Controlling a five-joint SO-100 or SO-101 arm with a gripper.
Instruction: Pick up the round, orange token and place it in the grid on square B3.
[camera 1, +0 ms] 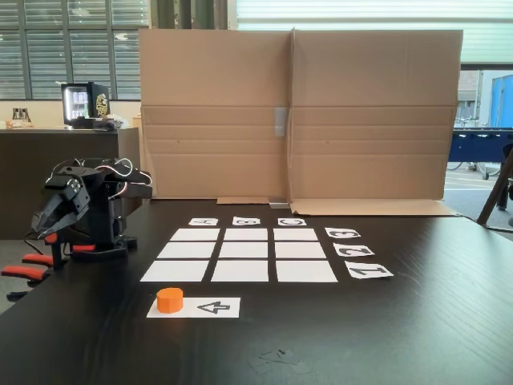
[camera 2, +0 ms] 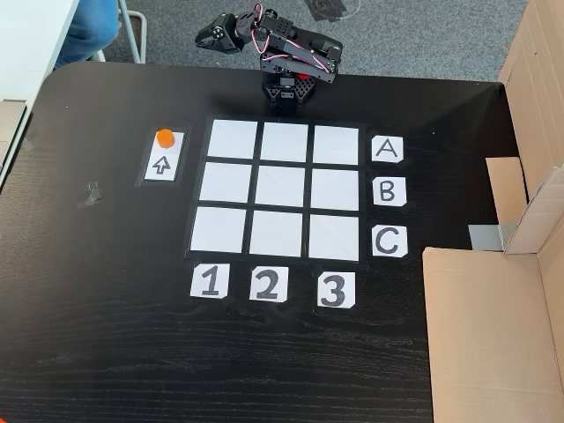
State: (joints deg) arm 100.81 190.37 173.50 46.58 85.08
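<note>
The arm sits folded at its base, with the gripper (camera 1: pixel 50 222) tucked low and pointing mostly sideways out past the table edge, well apart from everything it has to handle; in the front fixed view its fingers look drawn together with nothing between them, though the dark plastic against a dark background makes that hard to be sure of. The token (camera 1: pixel 169 300) stands on one end of the arrow strip (camera 1: pixel 210 307), far from the gripper and off to one side of the arm's base, outside the grid (camera 2: pixel 280 189). From here the likeliest failure, in my judgement, is a poor grasp: the token is short and round, so fingers closing off-centre could squirt it sideways or knock it along the strip, and a low approach could snag the paper and drag it. The second risk is the wrong cell. Square B3 (camera 2: pixel 334 189) lies in the middle row, in the column farthest from the token, and all nine cells look alike; the letter cards run along different sides in the two views, so a mix-up of row and column is easy. A high release could let the token roll. The fingertips are small and murky in the overhead-angled view (camera 2: pixel 208 39), and cardboard (camera 1: pixel 296 112) blocks whatever lies beyond the table.
</note>
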